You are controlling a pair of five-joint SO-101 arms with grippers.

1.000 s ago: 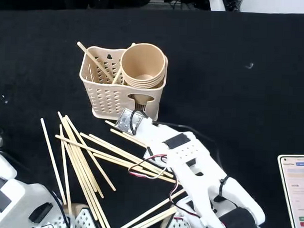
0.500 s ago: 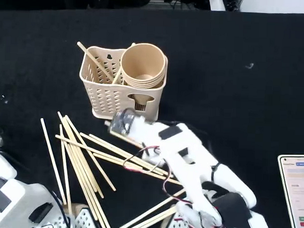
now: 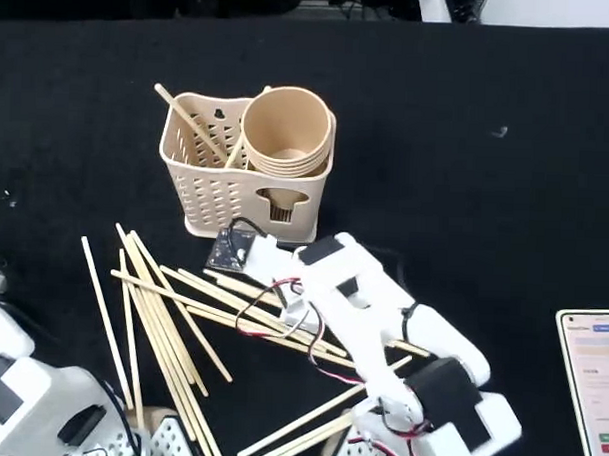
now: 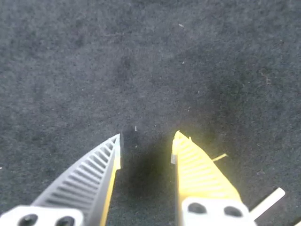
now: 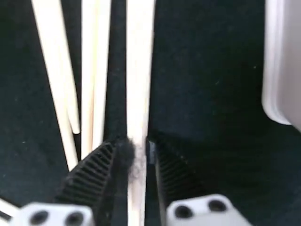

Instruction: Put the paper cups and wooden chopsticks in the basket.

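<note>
Right tool [image 5: 136, 143] pinching chopstick [image 5: 138, 70] lying flat, long axis in line with tool; arm has swung sideways along basket [image 3: 226, 190] front; left tool [image 4: 146, 141] spread

**Robotics lab bench, tabletop test rig**

Black cloth covers the bench [image 3: 506, 195]. Two white, printed-looking robot arms sit at its near edge: the right arm [image 3: 381, 321] with loose red and black wires [image 3: 299, 323] exposed, and the left arm [image 3: 28, 398] at the corner. A lit phone [image 3: 591, 383] lies at the side. Dark gear and cables [image 3: 457, 5] stand behind. Staged props: wooden chopsticks [image 3: 163, 313], a basket [image 3: 221, 190].
</note>
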